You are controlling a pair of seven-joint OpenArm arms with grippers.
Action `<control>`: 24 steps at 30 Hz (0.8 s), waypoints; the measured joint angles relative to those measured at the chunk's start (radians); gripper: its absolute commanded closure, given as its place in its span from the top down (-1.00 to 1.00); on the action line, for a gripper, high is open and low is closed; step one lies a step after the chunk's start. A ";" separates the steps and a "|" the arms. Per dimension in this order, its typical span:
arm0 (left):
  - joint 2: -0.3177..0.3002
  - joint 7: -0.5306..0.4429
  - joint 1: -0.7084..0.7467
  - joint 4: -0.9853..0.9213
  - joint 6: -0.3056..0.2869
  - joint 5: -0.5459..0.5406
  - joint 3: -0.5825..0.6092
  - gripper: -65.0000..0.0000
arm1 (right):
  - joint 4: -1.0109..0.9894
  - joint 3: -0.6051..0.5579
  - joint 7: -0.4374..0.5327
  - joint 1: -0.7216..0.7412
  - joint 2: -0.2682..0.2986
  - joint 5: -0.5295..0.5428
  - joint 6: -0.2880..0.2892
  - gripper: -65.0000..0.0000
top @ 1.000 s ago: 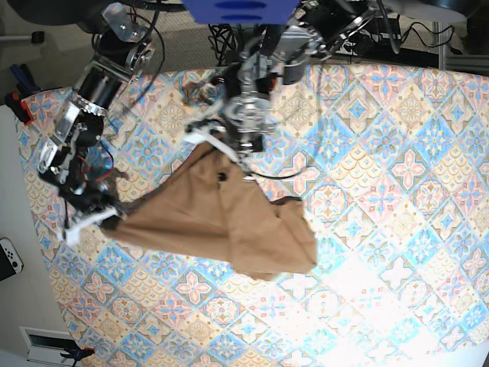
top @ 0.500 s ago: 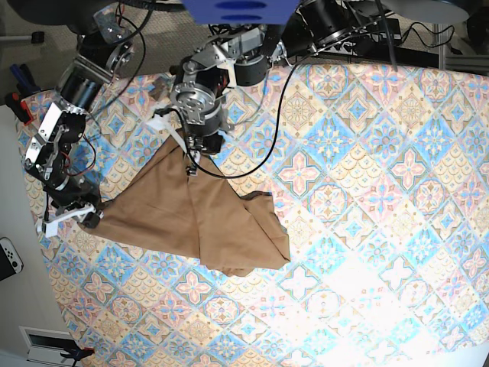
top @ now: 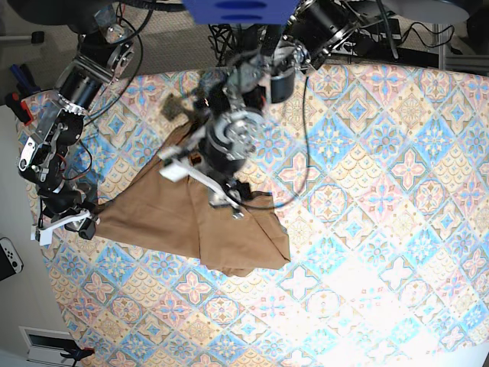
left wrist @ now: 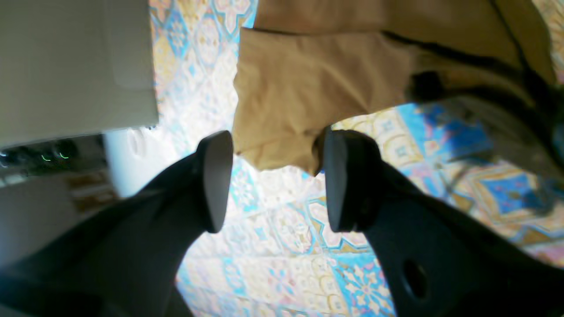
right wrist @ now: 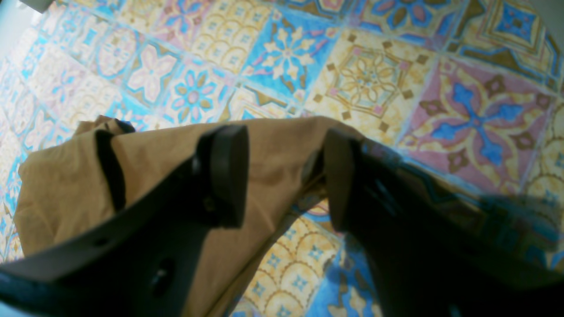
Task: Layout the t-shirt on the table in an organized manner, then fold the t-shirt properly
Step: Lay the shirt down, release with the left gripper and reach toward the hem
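Note:
The tan t-shirt (top: 191,218) lies in a rough triangle on the left half of the patterned table (top: 382,153), with a rumpled fold at its near right corner. My left gripper (top: 197,186) hovers over the shirt's middle. In the left wrist view this gripper (left wrist: 275,180) is open, and a shirt corner (left wrist: 308,97) lies just beyond its fingertips. My right gripper (top: 67,227) is at the shirt's far left tip. In the right wrist view it (right wrist: 282,176) is open, straddling a fabric edge (right wrist: 66,189) without pinching it.
The table's left edge (top: 34,222) runs close beside the right gripper. A white controller (top: 8,260) lies on the floor beyond it. Cables and arm bases (top: 252,30) crowd the back edge. A pale box (left wrist: 75,66) shows off the table in the left wrist view.
Both grippers opened and let go of the shirt. The shirt, first held up and pulled left, now rests flat. The left gripper swung over the shirt's middle.

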 measured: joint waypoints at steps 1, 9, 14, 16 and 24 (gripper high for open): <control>0.001 -0.033 -0.014 -0.019 0.005 0.005 -0.020 0.02 | 0.002 -0.001 0.010 -0.015 0.000 0.006 0.001 -0.16; 0.001 -0.151 -0.208 -0.408 0.065 -0.222 -0.162 0.01 | 0.079 -0.011 -0.026 -0.185 -0.006 -0.020 -0.008 -0.16; 0.003 -0.179 -0.372 -0.584 0.233 -0.565 -0.311 0.01 | 0.211 -0.103 0.013 -0.146 -0.002 0.016 0.010 -0.17; 0.002 -0.192 -0.422 -0.648 0.281 -0.692 -0.366 0.01 | 0.237 -0.132 -0.004 -0.164 -0.006 0.003 0.008 -0.18; 0.008 -0.538 -0.491 -1.072 0.521 -0.996 -0.369 0.00 | 0.316 -0.179 -0.010 -0.225 -0.005 0.005 0.003 -0.18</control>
